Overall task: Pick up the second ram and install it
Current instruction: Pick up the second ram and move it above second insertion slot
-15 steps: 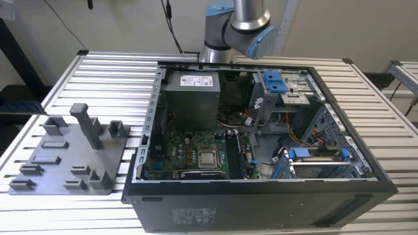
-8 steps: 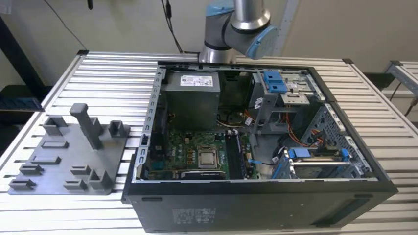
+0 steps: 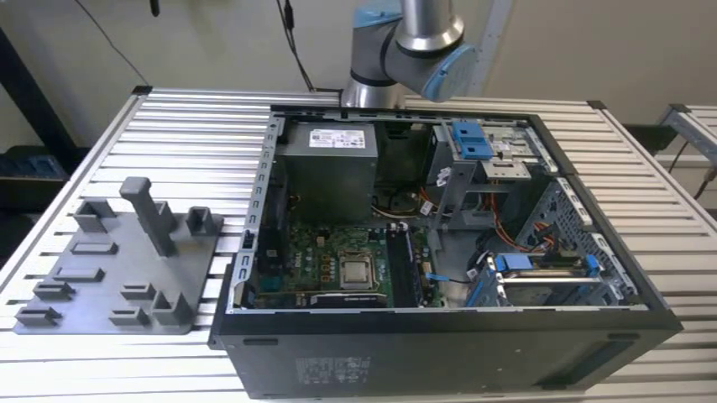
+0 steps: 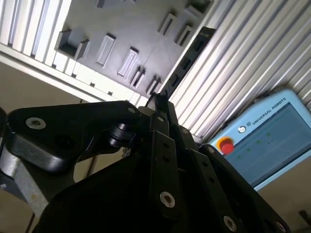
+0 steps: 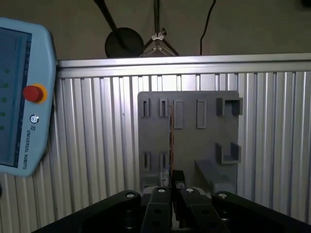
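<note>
I have the second ram (image 5: 170, 145) in the gripper (image 5: 172, 187). The fingers are clenched near the middle of the stick, and it sticks out on both sides of them. Its long axis runs crosswise to the fingers, about level with the table.

In the first wrist view I see it edge-on, as a thin dark line. In the second wrist view the second ram (image 4: 187, 60) shows one flat face, a slim dark strip with a row of black chips, sticking out from the gripper (image 4: 160, 104).

Below it lies the grey plastic tray (image 5: 204, 141) with its slots and upright posts. It looks well apart from the stick, not touching it. The tray rests on the slatted aluminium table (image 5: 97, 145), and a pale blue teach pendant (image 5: 19, 97) with a red stop button lies beside it.

In the exterior view the tray (image 3: 191, 260) sits to the exterior view's left of the open computer case (image 3: 448, 353), with the green motherboard (image 3: 325, 260) lying flat inside. The arm (image 3: 409, 50) rises at the far side of the case.
</note>
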